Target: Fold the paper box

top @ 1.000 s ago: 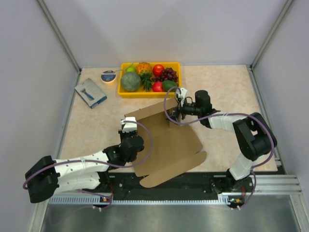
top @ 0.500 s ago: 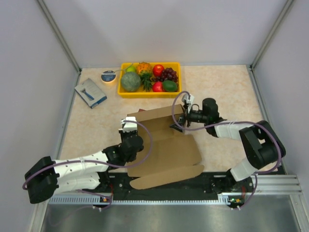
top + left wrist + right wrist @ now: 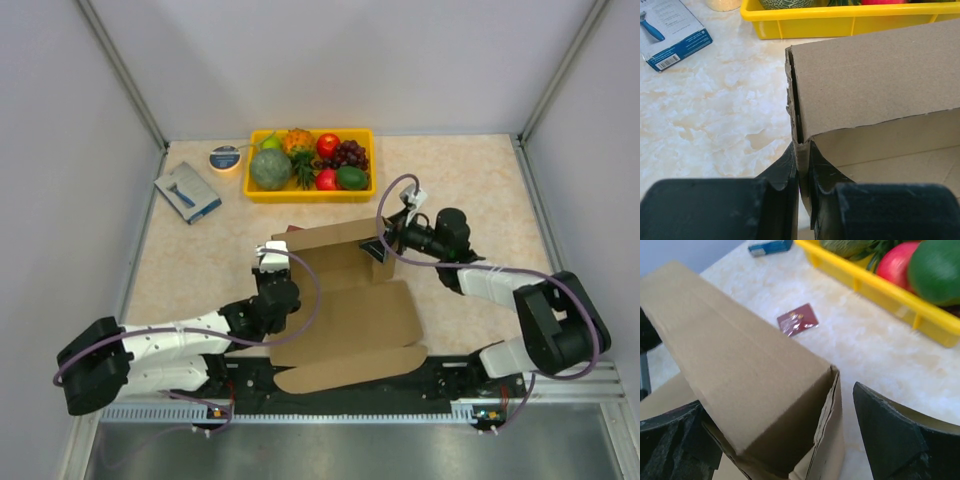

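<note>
The paper box (image 3: 345,300) is brown cardboard, partly folded: a long wall (image 3: 325,238) stands at the far side and flat panels spread toward the arm bases. My left gripper (image 3: 274,252) is shut on the box's upright left end; in the left wrist view its fingers (image 3: 790,170) pinch that thin edge of the box (image 3: 875,75). My right gripper (image 3: 383,247) is open at the box's right end. In the right wrist view its jaws stand wide on either side of the box corner (image 3: 750,375), with a gap showing at the right finger (image 3: 895,440).
A yellow tray (image 3: 310,196) of fruit stands just beyond the box. A blue-and-grey packet (image 3: 187,192) and a tape roll (image 3: 225,157) lie at the far left. A small red packet (image 3: 797,320) lies on the table behind the box. Walls enclose the table.
My right gripper opened wide and drew off to the right with its arm. The box turned a little; the far wall still stands and the front flaps lie flatter. The left grip holds.
</note>
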### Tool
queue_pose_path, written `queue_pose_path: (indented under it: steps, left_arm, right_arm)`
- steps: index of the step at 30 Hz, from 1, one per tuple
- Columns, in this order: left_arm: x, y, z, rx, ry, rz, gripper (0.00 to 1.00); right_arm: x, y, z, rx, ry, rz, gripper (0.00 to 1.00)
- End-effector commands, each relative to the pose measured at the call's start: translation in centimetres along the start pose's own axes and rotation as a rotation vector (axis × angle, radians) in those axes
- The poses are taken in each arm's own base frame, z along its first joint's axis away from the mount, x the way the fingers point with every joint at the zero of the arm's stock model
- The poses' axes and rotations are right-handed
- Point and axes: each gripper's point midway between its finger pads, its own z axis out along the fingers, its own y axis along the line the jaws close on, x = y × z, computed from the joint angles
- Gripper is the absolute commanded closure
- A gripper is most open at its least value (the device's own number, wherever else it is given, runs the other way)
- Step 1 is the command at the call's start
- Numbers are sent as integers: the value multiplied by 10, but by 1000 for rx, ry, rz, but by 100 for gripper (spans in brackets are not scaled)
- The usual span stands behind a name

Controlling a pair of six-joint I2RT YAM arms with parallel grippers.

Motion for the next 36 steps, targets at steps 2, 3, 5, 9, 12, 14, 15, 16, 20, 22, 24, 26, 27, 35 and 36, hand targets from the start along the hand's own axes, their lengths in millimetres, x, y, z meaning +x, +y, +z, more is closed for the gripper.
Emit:
queue_pose_path:
  steps: [2, 3, 5, 9, 12, 14, 15, 16, 20, 22, 24, 26, 27, 35, 36]
  left_arm:
    - [-14, -2, 9, -100, -59, -49, 100]
    - [-12, 2, 12, -142, -64, -32, 100]
    - [-15, 1, 15, -172, -71, -40, 100]
    - [-12, -1, 24, -162, -64, -56, 100]
    - [-15, 4, 28, -154, -75, -68, 100]
    - [-16, 7, 29, -137, -78, -53, 100]
    - [-18, 7, 29, -132, -81, -58, 100]
    - [-19, 9, 30, -134, -81, -57, 100]
    - [-21, 8, 30, -110, -80, -53, 100]
    - [-21, 8, 30, -107, -82, -52, 100]
    - [-21, 8, 30, -102, -80, -50, 100]
    - [-22, 7, 29, -94, -80, -54, 100]
    - [-23, 6, 29, -86, -80, -57, 100]
    - [-18, 2, 30, -70, -68, -52, 100]
    - [-18, 1, 31, -69, -67, -53, 100]
  right_arm:
    - [-54, -13, -4, 142, -98, -61, 1]
    - [-54, -15, -7, 165, -93, -72, 1]
    - [-55, -17, -17, 201, -93, -126, 1]
    - [-54, -1, -32, 92, -117, -123, 1]
    - [-47, 9, -34, 16, -99, -137, 1]
    - [-55, 14, -36, -20, -131, -144, 1]
    - [-50, 9, -42, -13, -146, -123, 1]
    - [-51, 11, -46, -37, -166, -119, 1]
    - [-40, -13, -51, 34, -131, -121, 1]
    - [-38, -21, -46, 50, -102, -105, 6]
    - [-34, -27, -41, 57, -90, -102, 9]
    - [-27, -28, -34, 59, -72, -122, 16]
    - [-25, -28, -30, 65, -58, -141, 17]
    - [-24, -29, 7, 70, -62, -196, 39]
    - [-23, -28, 10, 65, -52, -200, 44]
